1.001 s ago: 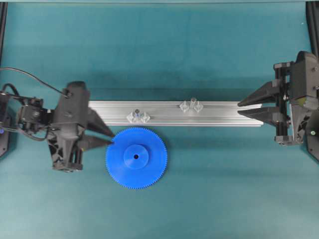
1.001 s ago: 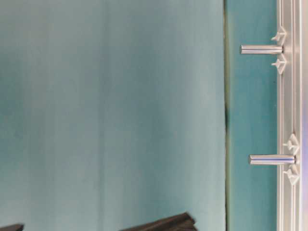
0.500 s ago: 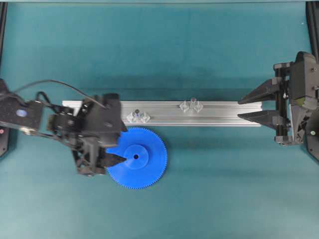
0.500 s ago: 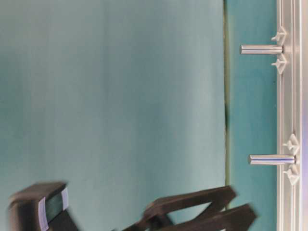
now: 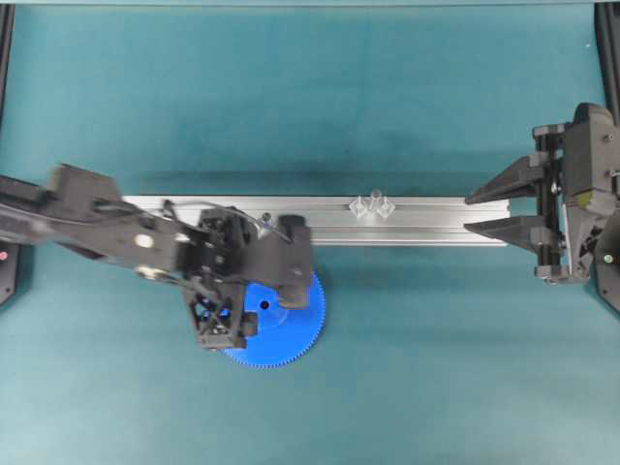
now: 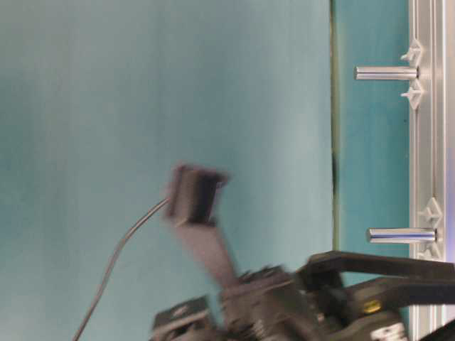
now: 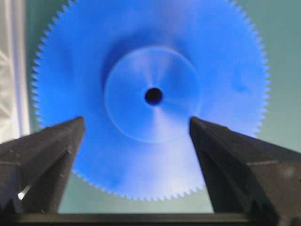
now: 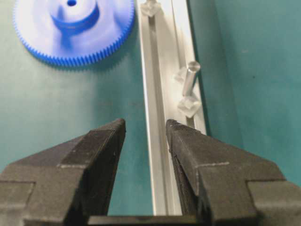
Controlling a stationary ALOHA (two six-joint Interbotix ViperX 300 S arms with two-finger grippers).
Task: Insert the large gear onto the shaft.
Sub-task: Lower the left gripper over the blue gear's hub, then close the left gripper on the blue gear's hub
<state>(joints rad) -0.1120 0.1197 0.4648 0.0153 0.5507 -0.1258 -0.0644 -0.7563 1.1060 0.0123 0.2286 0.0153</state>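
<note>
The large gear lies flat on the teal mat, a bright-blue toothed disc just in front of the rail; its hub and hole show in the left wrist view. My left gripper hangs over it, pointing down and open, its fingers either side of the hub and holding nothing. Two alike shafts stand on the rail: one shows from overhead, and the other is next to my left arm. My right gripper is open at the rail's right end, in line with the rail.
The aluminium rail runs left to right across the middle of the mat. My left arm crosses its left part and covers most of the gear from overhead. The right arm's body stands at the right edge.
My left arm has swung right from beside the gear to above it, and its jaws have spread wide. The right gripper has opened wider without leaving its place. The gear has not moved.
</note>
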